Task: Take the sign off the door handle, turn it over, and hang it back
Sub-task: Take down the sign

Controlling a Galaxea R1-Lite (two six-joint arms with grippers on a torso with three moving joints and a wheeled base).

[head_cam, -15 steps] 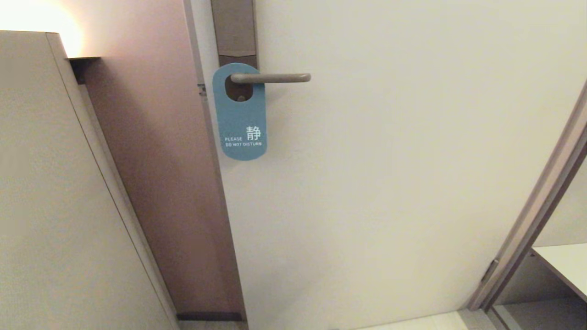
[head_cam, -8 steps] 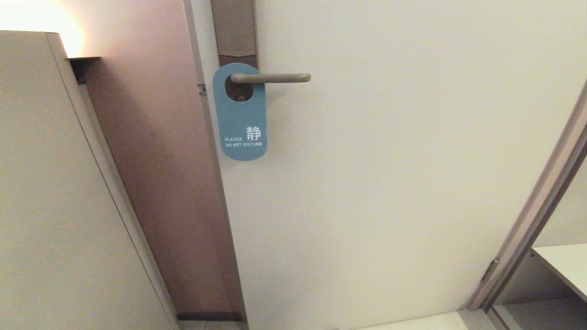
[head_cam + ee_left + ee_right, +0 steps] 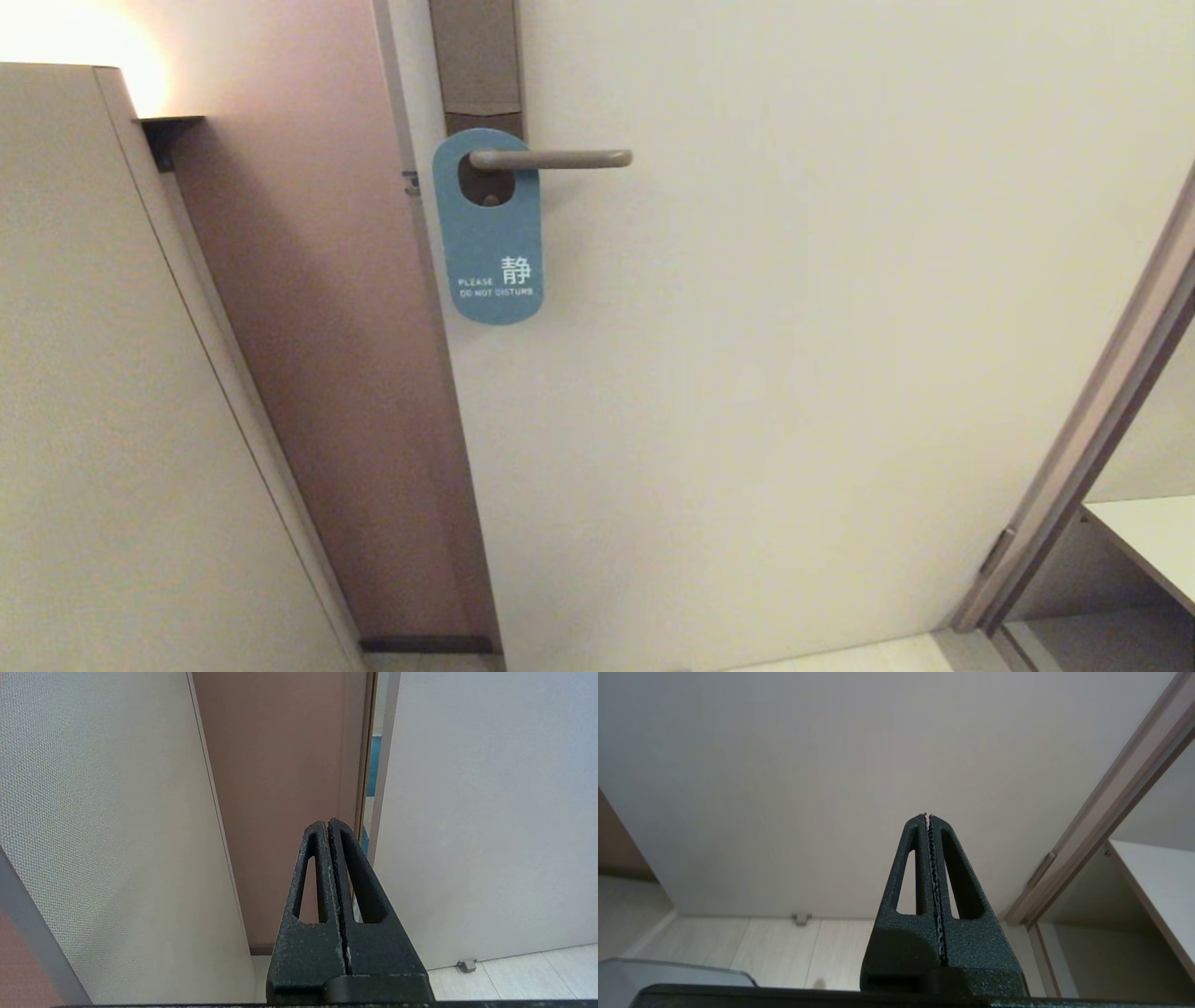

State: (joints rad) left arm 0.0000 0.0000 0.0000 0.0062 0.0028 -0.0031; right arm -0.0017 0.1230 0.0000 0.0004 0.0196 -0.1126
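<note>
The sign hangs on the door handle by its oval hole, blue "DO NOT DISTURB" face outward, close to the brown backplate. Neither gripper shows in the head view. My left gripper is shut and empty, low down, pointing at the gap between the door edge and the brown wall. My right gripper is shut and empty, low down, pointing at the lower part of the white door. The sign does not show in either wrist view.
A beige panel wall stands at the left, with a brown wall strip beside the door edge. A door frame and a white shelf are at the right. A small door stop sits on the floor.
The sign has shifted very slightly on the handle; otherwise nothing has visibly changed.
</note>
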